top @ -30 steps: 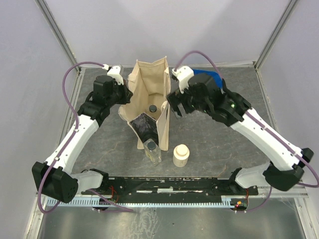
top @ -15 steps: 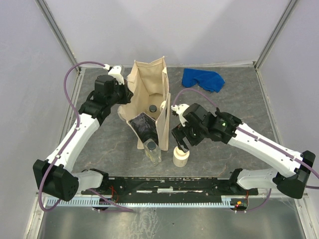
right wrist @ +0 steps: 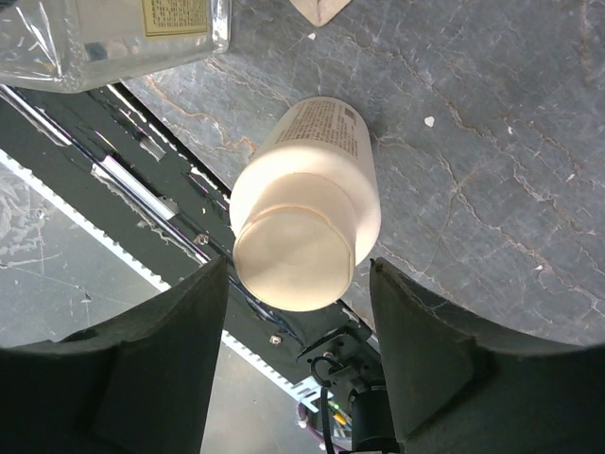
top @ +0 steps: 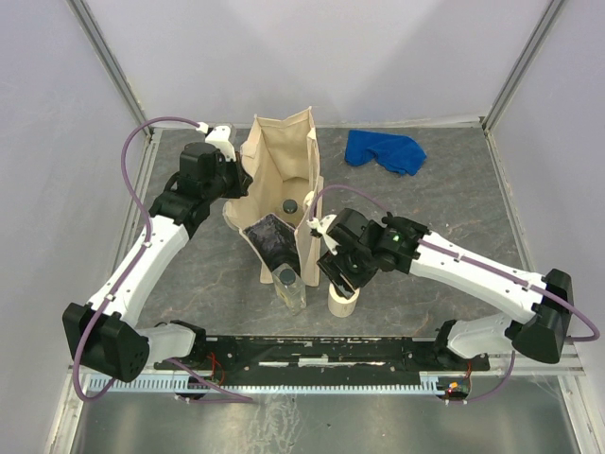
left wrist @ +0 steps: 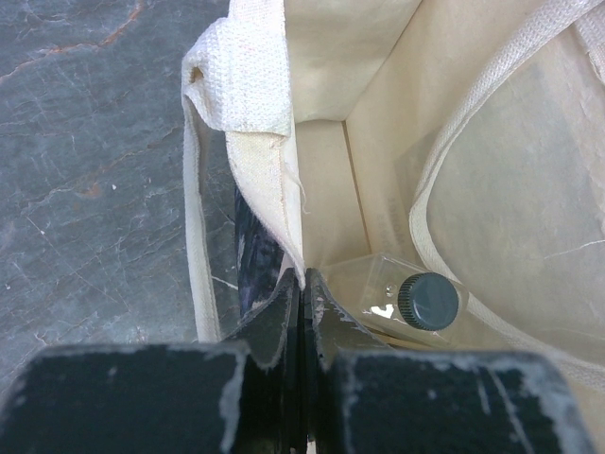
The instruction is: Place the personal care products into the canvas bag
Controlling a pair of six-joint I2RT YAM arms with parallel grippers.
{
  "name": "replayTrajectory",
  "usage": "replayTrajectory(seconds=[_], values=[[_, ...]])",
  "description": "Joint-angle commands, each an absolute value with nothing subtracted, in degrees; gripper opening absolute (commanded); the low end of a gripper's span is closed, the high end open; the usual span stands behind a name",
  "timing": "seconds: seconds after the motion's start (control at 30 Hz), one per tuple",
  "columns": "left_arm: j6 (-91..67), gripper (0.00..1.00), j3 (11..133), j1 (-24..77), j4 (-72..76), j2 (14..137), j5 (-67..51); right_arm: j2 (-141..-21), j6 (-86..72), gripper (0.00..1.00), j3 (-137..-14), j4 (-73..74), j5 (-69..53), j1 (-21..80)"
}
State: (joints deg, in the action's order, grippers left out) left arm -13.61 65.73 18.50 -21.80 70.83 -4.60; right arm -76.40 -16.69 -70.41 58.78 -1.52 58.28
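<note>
The canvas bag (top: 284, 170) stands open at mid table, its black patch (top: 274, 241) facing the arms. My left gripper (top: 241, 182) is shut on the bag's left rim, and fabric is pinched between its fingers (left wrist: 284, 312). A clear bottle with a dark cap (left wrist: 427, 301) lies inside the bag (left wrist: 378, 113). Another clear bottle (top: 290, 288) stands on the table in front of the bag. The squat cream bottle (top: 342, 301) stands beside it. My right gripper (right wrist: 298, 263) is lowered over this cream bottle (right wrist: 307, 203), a finger on each side of its cap with slim gaps.
A blue cloth (top: 383, 149) lies at the back right of the grey table (top: 454, 208). The black rail (top: 321, 352) with the arm bases runs along the near edge, just in front of the cream bottle. The clear bottle (right wrist: 123, 33) stands close to the right gripper's left side.
The right arm has swung from the bag's mouth down and forward onto the cream bottle, and its jaws have narrowed around the cap. The left arm has held still.
</note>
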Motion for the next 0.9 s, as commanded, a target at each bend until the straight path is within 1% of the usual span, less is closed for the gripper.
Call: replayTrajectory(seconds=[0.0, 0.23, 0.43, 0.6, 0.77, 0.87], values=[[-12.3, 0.03, 66.6, 18.8, -23.3, 70.7, -4.5, -78.0, -16.2, 0.68, -70.6, 58.9, -0.2, 59.2], [-12.4, 0.03, 66.2, 18.9, -23.2, 70.5, -4.6, -80.4, -16.4, 0.62, -69.5, 56.9, -0.1, 59.9], [-12.6, 0.03, 65.4, 18.8, -23.1, 70.0, -4.6, -80.7, -16.8, 0.52, -68.4, 55.3, -0.2, 60.3], [-12.7, 0.03, 65.3, 18.8, -23.0, 69.8, -4.6, -81.1, -17.0, 0.52, -67.3, 53.9, -0.3, 60.3], [-12.7, 0.03, 65.3, 18.8, -23.1, 69.5, -4.6, -82.2, -17.2, 0.58, -67.1, 53.2, -0.4, 60.5], [-12.7, 0.03, 65.1, 18.8, -23.1, 69.4, -4.6, -82.7, -17.2, 0.59, -67.0, 53.0, -0.4, 60.6]])
